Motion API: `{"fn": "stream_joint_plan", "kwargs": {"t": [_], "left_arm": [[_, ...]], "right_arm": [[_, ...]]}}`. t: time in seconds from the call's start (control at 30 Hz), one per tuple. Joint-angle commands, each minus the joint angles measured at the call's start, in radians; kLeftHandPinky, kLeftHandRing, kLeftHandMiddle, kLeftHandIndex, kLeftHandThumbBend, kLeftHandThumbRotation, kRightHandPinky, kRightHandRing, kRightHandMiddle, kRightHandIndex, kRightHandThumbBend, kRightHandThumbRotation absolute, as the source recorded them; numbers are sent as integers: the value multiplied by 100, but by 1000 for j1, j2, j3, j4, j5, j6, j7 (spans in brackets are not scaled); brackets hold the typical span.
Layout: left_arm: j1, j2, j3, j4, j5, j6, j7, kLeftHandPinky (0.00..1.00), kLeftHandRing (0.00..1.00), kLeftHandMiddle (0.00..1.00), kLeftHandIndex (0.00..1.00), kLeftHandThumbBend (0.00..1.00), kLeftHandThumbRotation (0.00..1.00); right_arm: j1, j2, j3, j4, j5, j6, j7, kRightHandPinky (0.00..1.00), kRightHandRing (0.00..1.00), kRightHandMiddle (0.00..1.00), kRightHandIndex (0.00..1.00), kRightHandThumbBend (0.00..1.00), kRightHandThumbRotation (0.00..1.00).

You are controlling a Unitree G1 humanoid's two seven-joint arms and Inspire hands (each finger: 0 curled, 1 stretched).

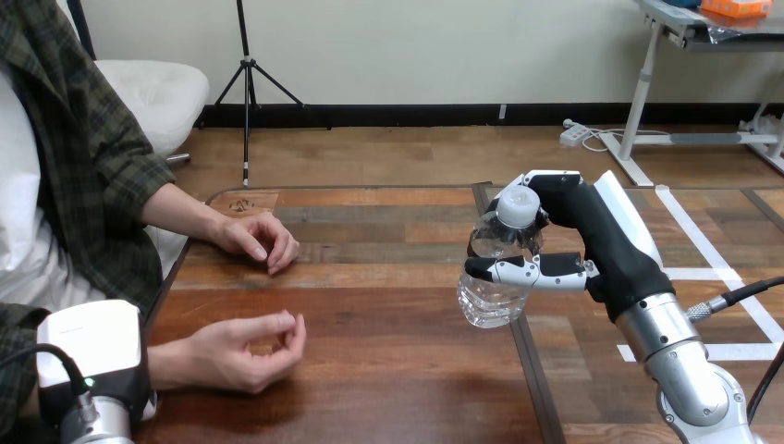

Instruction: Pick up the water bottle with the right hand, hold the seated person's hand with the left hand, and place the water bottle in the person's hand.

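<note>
Right of centre, the right robot hand [606, 245] is clamped round a clear, ribbed plastic bottle [488, 298], held above the plank-wood counter [388, 370]. Its white cap [518, 205] is uppermost and its long axis is near upright, leaning right. The person's two hands [257, 239] [245, 351] rest loosely curled at the left. At lower left, the left robot hand [88, 340] shows its white shell; its grip I cannot tell

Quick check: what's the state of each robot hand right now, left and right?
Left robot hand: cannot be told.
Right robot hand: closed round the water bottle.
</note>
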Motion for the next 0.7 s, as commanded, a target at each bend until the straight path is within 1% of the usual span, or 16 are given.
{"fn": "stream_joint_plan", "kwargs": {"t": [0.0,0.23,0.37,0.5,0.63,0.67], "left_arm": [[-36,-2,-14,91,-50,-19,13,69,72,74,74,84,0],[-58,11,-25,132,-96,-56,38,64,68,72,72,84,0],[-58,20,-30,145,-121,-99,72,62,66,70,71,84,0],[-64,23,-40,163,-133,-121,94,60,64,69,70,83,0],[-69,24,-48,162,-147,-131,88,59,64,68,69,82,0],[-71,23,-50,168,-152,-140,94,59,63,68,69,81,0]], "right_arm": [[-52,-12,-27,-47,28,-26,-6,38,42,46,42,68,0],[-53,-6,-24,-41,40,-33,0,38,42,46,42,68,0],[-52,-7,-22,-42,36,-33,-5,38,42,46,42,67,0],[-51,-9,-21,-47,28,-29,-10,38,43,46,42,67,0],[-49,-12,-22,-56,22,-23,-12,39,43,46,42,67,0],[-49,-13,-22,-56,24,-23,-10,39,43,46,42,67,0]]}}
